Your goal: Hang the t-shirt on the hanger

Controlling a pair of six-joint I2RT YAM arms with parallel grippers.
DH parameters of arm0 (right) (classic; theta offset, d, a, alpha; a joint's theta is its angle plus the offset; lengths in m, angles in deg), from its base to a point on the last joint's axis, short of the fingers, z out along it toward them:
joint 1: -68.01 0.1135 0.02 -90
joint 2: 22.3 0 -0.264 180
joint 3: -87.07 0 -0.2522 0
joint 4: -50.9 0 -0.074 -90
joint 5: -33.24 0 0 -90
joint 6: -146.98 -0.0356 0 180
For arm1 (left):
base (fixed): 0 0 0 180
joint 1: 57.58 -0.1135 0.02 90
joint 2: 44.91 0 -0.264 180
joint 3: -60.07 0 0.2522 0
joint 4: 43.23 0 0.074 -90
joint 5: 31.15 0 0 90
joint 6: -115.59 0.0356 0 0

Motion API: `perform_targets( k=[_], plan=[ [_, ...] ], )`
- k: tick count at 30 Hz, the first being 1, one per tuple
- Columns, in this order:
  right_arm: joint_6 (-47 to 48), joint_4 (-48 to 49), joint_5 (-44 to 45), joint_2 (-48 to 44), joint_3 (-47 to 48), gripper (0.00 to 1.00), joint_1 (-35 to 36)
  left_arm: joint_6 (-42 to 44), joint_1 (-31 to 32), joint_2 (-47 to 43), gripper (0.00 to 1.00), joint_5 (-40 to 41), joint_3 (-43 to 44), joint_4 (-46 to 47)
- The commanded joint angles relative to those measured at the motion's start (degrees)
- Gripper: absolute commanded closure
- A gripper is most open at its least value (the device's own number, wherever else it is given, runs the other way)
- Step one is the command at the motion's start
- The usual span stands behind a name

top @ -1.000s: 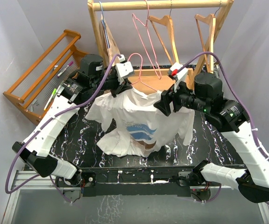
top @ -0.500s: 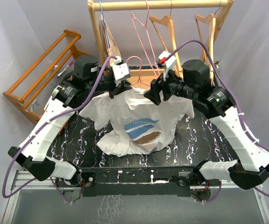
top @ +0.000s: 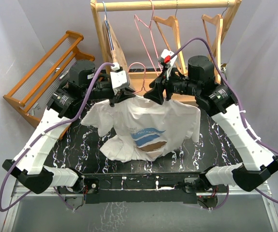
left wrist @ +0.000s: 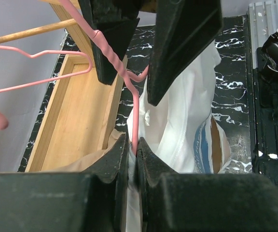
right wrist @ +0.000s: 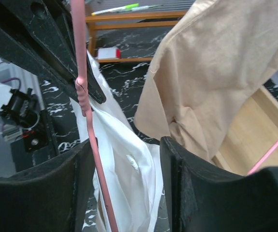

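**Top view.** Rail carrying wood hangers; slatted rack at left. T-shirt, print facing up, raised at the collar between left gripper and right gripper. Its hem rests on the marbled table.

**Left wrist.** I see my left fingers pinched tight on the hanger wire and white collar cloth together. Wooden tray behind. The right fingers stand above, either side of the twisted neck.

**Right wrist.** Right fingers apart, clamping nothing. The pink wire runs between them, close by the left-hand one (contact unclear), with the t-shirt below. Beige garment crowds the right side; pens beyond.
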Motion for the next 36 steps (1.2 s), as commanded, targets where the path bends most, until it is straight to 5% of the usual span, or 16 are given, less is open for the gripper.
perform_targets(
  k=[1, 6, 10, 13, 17, 21, 36],
  plan=[
    [-1.6, 3.9, -11.0, 0.6, 2.7, 0.48, -2.4, -0.1, -0.3, -3.3, 1.00, -2.3, -0.4, 1.4],
    [-3.4, 4.1, -19.1, 1.2, 1.9, 0.61, -4.1, -0.3, -0.3, -4.0, 1.00, -1.8, -0.7, 1.1],
    [-6.6, 8.6, -23.6, 1.0, -0.3, 0.92, -4.5, -1.4, -0.3, -4.0, 1.00, -1.8, -0.5, 1.6],
    [-8.0, 10.5, -24.0, 0.8, 0.3, 0.92, -4.6, -3.5, -0.3, -3.8, 1.00, 0.0, -0.3, 2.6],
    [-9.4, 10.4, -24.5, -0.4, 1.3, 0.92, -5.8, -8.3, -0.3, -3.2, 0.46, 7.2, 0.9, 5.3],
    [-10.6, 10.3, -25.1, -2.5, 0.2, 0.92, -8.2, -11.7, -0.7, -2.9, 0.22, 15.7, 1.6, 7.3],
    [-14.5, 10.3, -29.7, -3.1, 6.3, 0.92, -15.0, -23.6, -13.7, -2.8, 0.18, 35.6, 4.1, 19.5]
  ],
)
